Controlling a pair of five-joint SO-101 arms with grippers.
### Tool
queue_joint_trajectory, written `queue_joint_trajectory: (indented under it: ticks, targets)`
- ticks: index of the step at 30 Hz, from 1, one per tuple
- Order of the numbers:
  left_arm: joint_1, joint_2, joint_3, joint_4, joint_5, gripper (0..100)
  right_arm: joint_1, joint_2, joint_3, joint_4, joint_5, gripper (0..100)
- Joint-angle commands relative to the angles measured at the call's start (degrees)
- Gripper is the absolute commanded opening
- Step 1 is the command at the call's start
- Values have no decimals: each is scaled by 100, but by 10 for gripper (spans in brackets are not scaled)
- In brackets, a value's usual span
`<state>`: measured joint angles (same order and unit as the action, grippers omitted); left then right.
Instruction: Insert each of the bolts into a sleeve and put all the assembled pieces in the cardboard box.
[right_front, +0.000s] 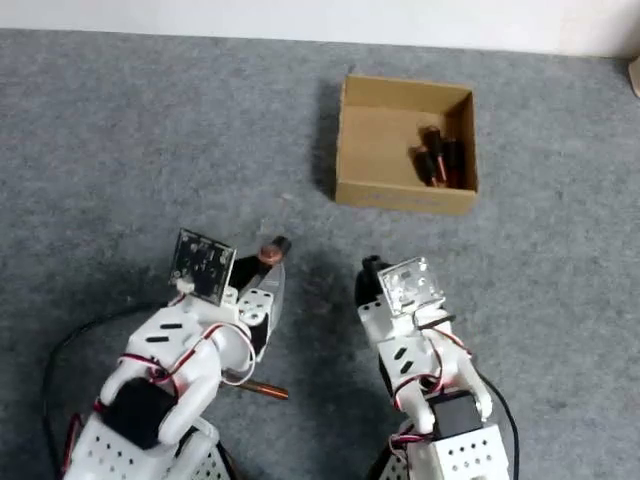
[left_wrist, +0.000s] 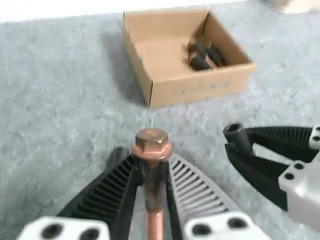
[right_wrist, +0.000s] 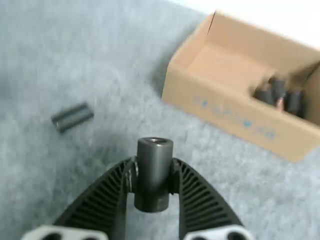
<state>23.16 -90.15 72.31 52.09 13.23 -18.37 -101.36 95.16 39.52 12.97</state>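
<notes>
My left gripper (left_wrist: 151, 167) is shut on a copper bolt (left_wrist: 151, 144), hex head pointing away from the wrist. In the high view this gripper (right_front: 268, 264) is left of centre. My right gripper (right_wrist: 154, 172) is shut on a dark sleeve (right_wrist: 154, 160), open end outward; it (right_front: 372, 272) sits a short way right of the left one. The sleeve (left_wrist: 234, 133) faces the bolt from the side, with a gap between them. The cardboard box (right_front: 352, 140) lies beyond both, with assembled pieces (right_front: 440, 160) in its right corner.
A loose dark sleeve (right_wrist: 72, 116) lies on the grey carpet near the grippers. Another copper bolt (right_front: 266, 389) rests on the carpet beside the left arm's base. Open carpet stretches between the grippers and the box.
</notes>
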Motion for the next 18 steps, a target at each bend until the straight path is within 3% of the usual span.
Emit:
queue_joint_trajectory:
  ticks: [1, 8, 13, 18]
  targets:
    - [-75, -365, 321, -993, 18, 5, -163, -198, -312, -31, -229, 5]
    - [-681, -1385, 2193, -4220, 141, 5, -840, -356, -303, -567, -369, 5]
    - [-708, -1446, 2246, -4501, 185, 5, -901, -382, -286, -690, -369, 5]
    - [-84, -1429, 2097, -4510, 202, 5, -1349, -382, -180, -655, -369, 5]
